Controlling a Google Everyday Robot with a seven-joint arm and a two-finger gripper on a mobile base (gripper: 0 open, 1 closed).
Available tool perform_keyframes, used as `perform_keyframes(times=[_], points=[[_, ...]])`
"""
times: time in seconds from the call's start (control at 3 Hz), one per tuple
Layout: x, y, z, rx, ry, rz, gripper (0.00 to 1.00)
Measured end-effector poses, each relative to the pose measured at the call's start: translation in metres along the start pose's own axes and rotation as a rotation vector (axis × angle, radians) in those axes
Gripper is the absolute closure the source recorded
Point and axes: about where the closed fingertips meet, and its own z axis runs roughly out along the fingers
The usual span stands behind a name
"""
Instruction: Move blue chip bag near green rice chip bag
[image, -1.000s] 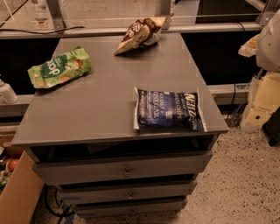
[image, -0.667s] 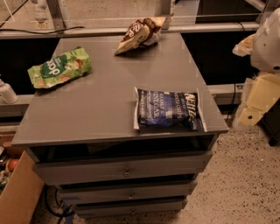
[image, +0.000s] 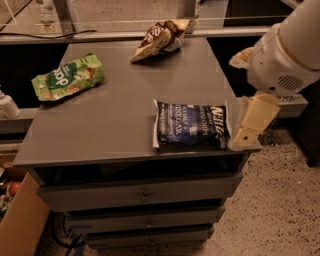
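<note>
Camera view: desk (image: 115, 105) carries 3 bags. The blue chip bag (image: 190, 125) lies flat at lower right, by the front edge. The green rice chip bag (image: 67, 77) is at upper left, well apart from it. A brown-and-white snack bag (image: 160, 39) is at top centre. The gripper (image: 252, 125) hangs at right of frame, just beside the blue chip bag's right end; it is spread open.

The blue chip bag (image: 191, 125), dark navy with white lettering and pale silvery ends, lies on a grey tabletop (image: 115, 110). The green rice chip bag (image: 68, 77) is light green with a darker green logo; the snack bag (image: 160, 39) is brown and white. The pale yellow tool (image: 248, 131) hangs at the tabletop's right edge, under a white arm (image: 290, 50).
</note>
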Motion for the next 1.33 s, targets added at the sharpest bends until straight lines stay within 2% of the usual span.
perform_keyframes(times=[0.33, 0.67, 1.0, 1.33], points=[[-0.026, 0.007, 0.076, -0.067, -0.024, -0.056, 0.00], [-0.026, 0.007, 0.076, -0.067, -0.024, -0.056, 0.00], [-0.016, -0.001, 0.094, -0.060, -0.019, -0.046, 0.00], [-0.001, -0.017, 0.128, -0.048, -0.010, -0.029, 0.00]])
